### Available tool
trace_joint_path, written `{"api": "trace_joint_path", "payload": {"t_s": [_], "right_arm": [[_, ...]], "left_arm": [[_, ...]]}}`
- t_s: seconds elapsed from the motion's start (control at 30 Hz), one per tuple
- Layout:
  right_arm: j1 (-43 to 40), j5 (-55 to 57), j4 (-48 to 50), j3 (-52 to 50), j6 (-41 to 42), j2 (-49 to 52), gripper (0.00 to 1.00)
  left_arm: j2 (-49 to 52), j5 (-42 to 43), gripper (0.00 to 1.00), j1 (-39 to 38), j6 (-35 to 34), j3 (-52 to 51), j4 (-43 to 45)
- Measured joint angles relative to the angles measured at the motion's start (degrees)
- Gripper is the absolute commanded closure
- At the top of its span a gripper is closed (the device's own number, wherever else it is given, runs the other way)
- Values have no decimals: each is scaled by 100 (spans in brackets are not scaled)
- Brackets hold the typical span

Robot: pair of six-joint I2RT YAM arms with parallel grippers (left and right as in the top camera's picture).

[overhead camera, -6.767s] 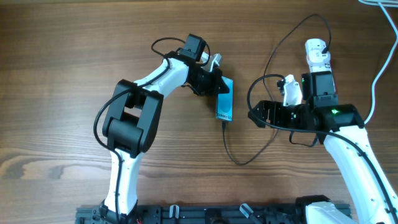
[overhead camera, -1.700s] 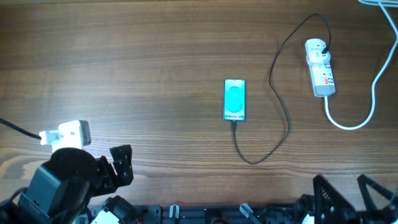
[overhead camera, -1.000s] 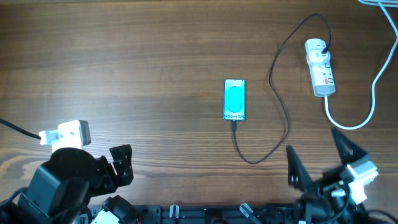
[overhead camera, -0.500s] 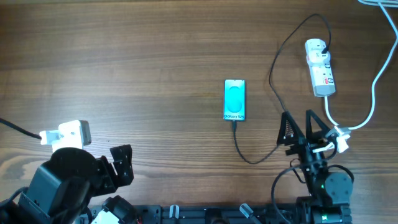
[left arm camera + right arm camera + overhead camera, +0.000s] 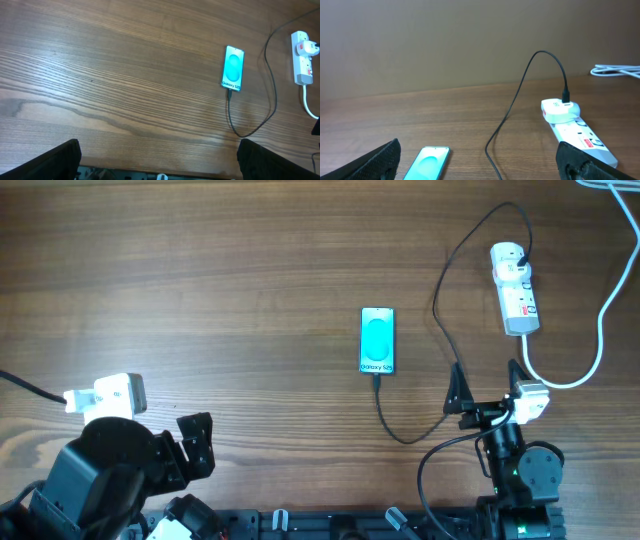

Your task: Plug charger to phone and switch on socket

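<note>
The phone [image 5: 377, 340] lies flat mid-table, turquoise screen up, also in the left wrist view [image 5: 233, 75] and right wrist view [image 5: 429, 162]. The black charger cable [image 5: 437, 300] runs from the phone's near end, loops right, and rises to a plug in the far end of the white socket [image 5: 513, 288], which shows again in both wrist views [image 5: 302, 55] [image 5: 572, 125]. My right gripper [image 5: 488, 392] stands open near the front edge, between the cable loop and the white lead, holding nothing. My left gripper [image 5: 160, 167] is open over the front-left edge, far from everything.
The socket's thick white cable [image 5: 590, 340] curves off to the right edge, and more white cable [image 5: 617, 71] lies at the far right corner. My folded left arm [image 5: 110, 480] sits at the front left. The black rail [image 5: 330, 525] lines the table's front edge.
Both arms have left the phone and socket. Over the last second my right gripper swung from the front right corner up and left, beside the cable loop. The left arm stayed still.
</note>
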Motion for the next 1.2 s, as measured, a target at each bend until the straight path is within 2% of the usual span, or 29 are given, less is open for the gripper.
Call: {"api": "trace_joint_path", "payload": {"t_s": [0.77, 0.93, 1.07, 1.17, 1.2], "right_arm": [[0, 0, 0, 0, -96, 0, 0], [0, 0, -2, 0, -96, 0, 0], [0, 0, 0, 0, -96, 0, 0], [0, 0, -2, 0, -96, 0, 0], [0, 0, 2, 0, -96, 0, 0]], "left_arm": [[0, 0, 0, 0, -2, 0, 2], [2, -39, 0, 138, -26, -17, 957], [-13, 164, 0, 1200, -39, -417, 1515], [-208, 625, 0, 1908, 254, -1207, 2236], [-610, 999, 0, 2236, 586, -2006, 3082]]}}
